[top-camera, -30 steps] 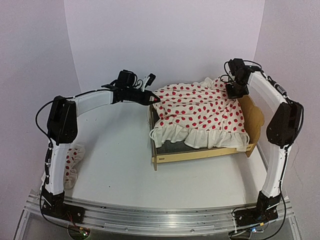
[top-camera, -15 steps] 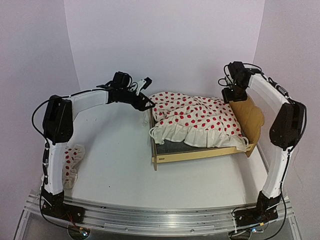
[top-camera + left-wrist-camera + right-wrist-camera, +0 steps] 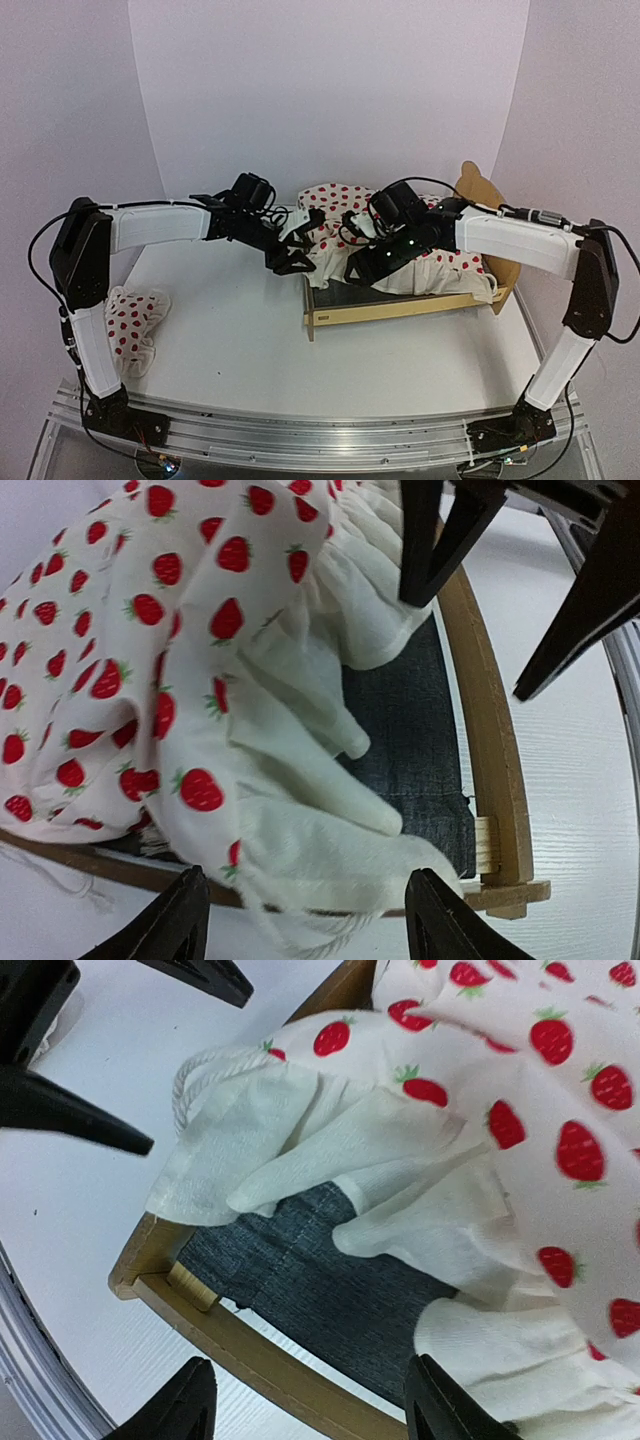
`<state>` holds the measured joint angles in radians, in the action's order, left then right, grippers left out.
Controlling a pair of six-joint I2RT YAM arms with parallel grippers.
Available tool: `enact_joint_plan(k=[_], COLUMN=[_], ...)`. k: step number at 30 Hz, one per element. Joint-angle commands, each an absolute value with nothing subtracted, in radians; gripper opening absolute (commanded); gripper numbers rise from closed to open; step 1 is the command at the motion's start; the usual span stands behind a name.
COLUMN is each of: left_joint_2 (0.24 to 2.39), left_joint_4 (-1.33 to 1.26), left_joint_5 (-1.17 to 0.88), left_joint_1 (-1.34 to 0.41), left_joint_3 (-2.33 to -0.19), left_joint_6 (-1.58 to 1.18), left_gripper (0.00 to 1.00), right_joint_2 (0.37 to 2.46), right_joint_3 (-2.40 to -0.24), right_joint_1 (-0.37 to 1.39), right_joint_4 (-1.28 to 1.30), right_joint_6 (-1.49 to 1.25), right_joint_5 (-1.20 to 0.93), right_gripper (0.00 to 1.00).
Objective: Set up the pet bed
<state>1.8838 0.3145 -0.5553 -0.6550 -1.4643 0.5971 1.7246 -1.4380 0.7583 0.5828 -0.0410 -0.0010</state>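
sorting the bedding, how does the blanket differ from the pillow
The blanket is far bigger than the pillow. The blanket lies bunched on the bed; the pillow sits off the bed on the table. Both are cream with red spots.

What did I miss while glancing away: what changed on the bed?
Both arms' jaws let go of the cream strawberry-print ruffled cloth and opened; the left arm and right arm swung in over the bed's footboard end. The cloth sagged, bunched. The light plywood bed frame and red-dotted pillow stayed put.
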Motion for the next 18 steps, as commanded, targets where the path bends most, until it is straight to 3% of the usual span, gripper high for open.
enact_joint_plan(k=[1, 3, 5, 11, 18], left_joint_2=[1.932, 1.955, 1.969, 1.948, 1.921], left_joint_4=[0.283, 0.28, 0.282, 0.33, 0.441], left_joint_5=[-0.48, -0.463, -0.437, -0.448, -0.566], left_joint_1=[-0.686, -0.689, -0.689, -0.689, -0.686], left_joint_3=[-1.486, -1.5, -1.515, -1.537, -1.644], left_joint_6=[0.671, 0.663, 0.652, 0.654, 0.579], left_gripper=[0.68, 0.66, 0.55, 0.03, 0.0], right_joint_2=[1.759, 1.783, 1.811, 1.892, 1.939], right_joint_3=[-1.392, -1.375, -1.371, -1.374, -1.384], right_joint_1=[0.756, 0.766, 0.776, 0.793, 0.804], right_joint_4=[0.307, 0.255, 0.221, 0.149, 0.09], right_joint_6=[-0.161, -0.18, -0.195, -0.243, -0.276], right_joint_5=[-0.069, -0.08, -0.092, -0.159, -0.156], right_gripper=[0.63, 0.63, 0.63, 0.62, 0.58])
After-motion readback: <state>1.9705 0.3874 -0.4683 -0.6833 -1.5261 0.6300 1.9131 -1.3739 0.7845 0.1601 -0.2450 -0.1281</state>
